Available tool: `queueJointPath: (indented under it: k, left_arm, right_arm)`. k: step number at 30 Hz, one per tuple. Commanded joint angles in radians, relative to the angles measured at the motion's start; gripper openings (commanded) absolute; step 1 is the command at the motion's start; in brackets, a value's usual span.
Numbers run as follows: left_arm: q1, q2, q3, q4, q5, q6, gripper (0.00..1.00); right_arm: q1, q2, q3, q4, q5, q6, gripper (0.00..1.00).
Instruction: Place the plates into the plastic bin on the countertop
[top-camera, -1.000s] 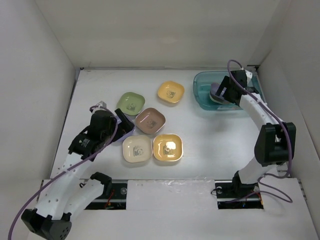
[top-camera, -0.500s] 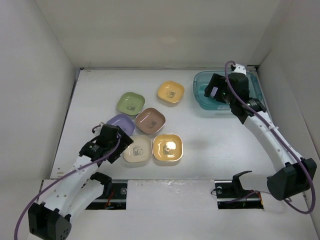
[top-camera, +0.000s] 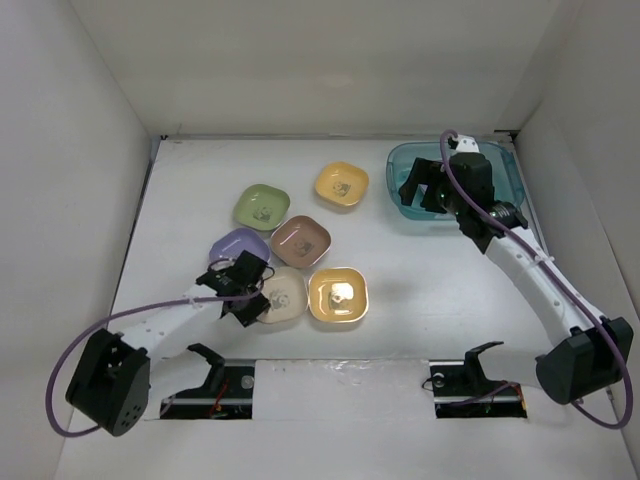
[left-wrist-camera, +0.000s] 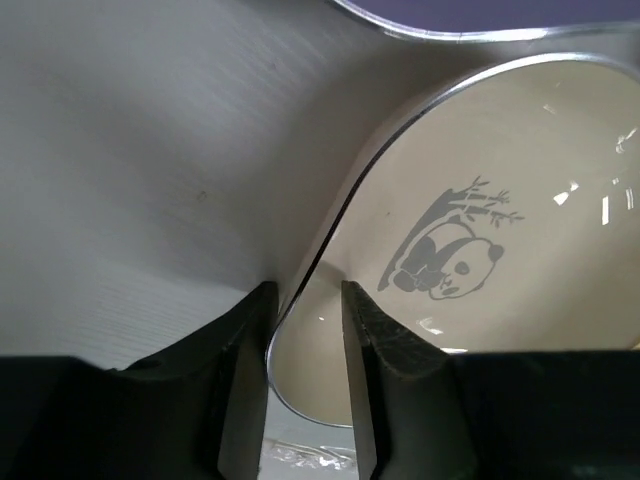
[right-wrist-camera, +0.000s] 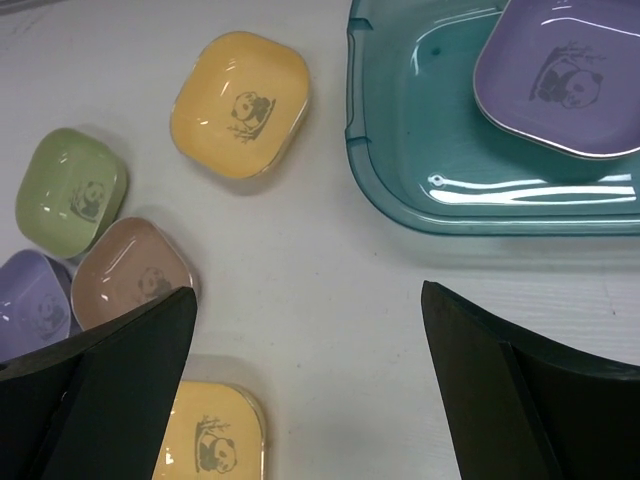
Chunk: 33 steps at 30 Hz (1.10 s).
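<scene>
A cream plate (top-camera: 285, 297) (left-wrist-camera: 500, 190) lies at the front of the countertop (top-camera: 420, 270). My left gripper (top-camera: 250, 298) (left-wrist-camera: 305, 300) is closing on its left rim, one finger outside and one inside. A purple plate (top-camera: 238, 246) (left-wrist-camera: 480, 12) lies just behind it. Around them are a yellow plate (top-camera: 336, 295) (right-wrist-camera: 210, 440), a brown-pink plate (top-camera: 301, 240) (right-wrist-camera: 130, 275), a green plate (top-camera: 262, 206) (right-wrist-camera: 70, 190) and a yellow-orange plate (top-camera: 342, 184) (right-wrist-camera: 240, 105). The teal plastic bin (top-camera: 400, 165) (right-wrist-camera: 360, 150) holds another purple plate (right-wrist-camera: 560, 80). My right gripper (top-camera: 420, 190) (right-wrist-camera: 310, 330) hangs open and empty above the bin's left edge.
White walls close the countertop on the left, back and right. The bin sits in the back right corner. The loose plates lie close together, some touching. My left forearm lies low along the front edge.
My left gripper dropped forward to the cream plate and its jaws narrowed onto the rim. My right gripper drew up and left, still open.
</scene>
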Motion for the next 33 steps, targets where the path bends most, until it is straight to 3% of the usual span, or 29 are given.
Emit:
queueJointPath:
  k: [1,2,3,4,7,12,16,18,22,25,33]
  left_arm:
    - [-0.072,0.071,0.006,0.035,-0.035,-0.071,0.28]
    - [-0.094,0.088,0.006,0.035,-0.035,-0.087,0.24]
    - [-0.117,0.099,0.015,0.015,-0.046,-0.110,0.08]
    - [-0.173,0.099,0.048,-0.010,-0.082,-0.171,0.00]
    - [-0.235,0.062,0.108,-0.135,-0.162,-0.252,0.00]
    - [-0.235,-0.030,0.223,-0.270,-0.224,-0.265,0.00]
    - [-0.235,-0.100,0.312,-0.208,-0.253,-0.144,0.00]
    - [-0.235,-0.110,0.360,-0.159,-0.253,-0.014,0.00]
    - [-0.235,-0.016,0.458,-0.137,-0.268,0.120,0.00]
    - [-0.235,0.057,0.533,-0.156,-0.291,0.172,0.00]
    - [-0.235,0.079,0.659,-0.047,-0.256,0.300,0.00]
  right_arm:
    - [-0.011,-0.033,0.022,0.048,-0.045,-0.018,1.00]
    - [-0.011,-0.033,0.022,0.059,-0.045,-0.018,1.00]
    - [-0.011,-0.033,0.022,0.059,-0.056,-0.018,1.00]
    - [-0.011,-0.033,0.022,0.059,-0.056,-0.018,1.00]
    - [-0.011,-0.033,0.022,0.059,-0.067,-0.018,1.00]
    - [-0.020,-0.022,0.011,0.077,-0.114,-0.028,1.00]
    - [0.029,0.000,-0.009,0.099,-0.215,-0.081,1.00]
    - [0.070,0.010,-0.021,0.134,-0.330,-0.100,1.00]
    - [0.168,0.010,-0.037,0.189,-0.426,-0.091,0.99]
    - [0.245,0.030,-0.028,0.200,-0.400,-0.081,0.98]
    - [0.381,0.133,-0.017,0.211,-0.282,-0.023,0.98]
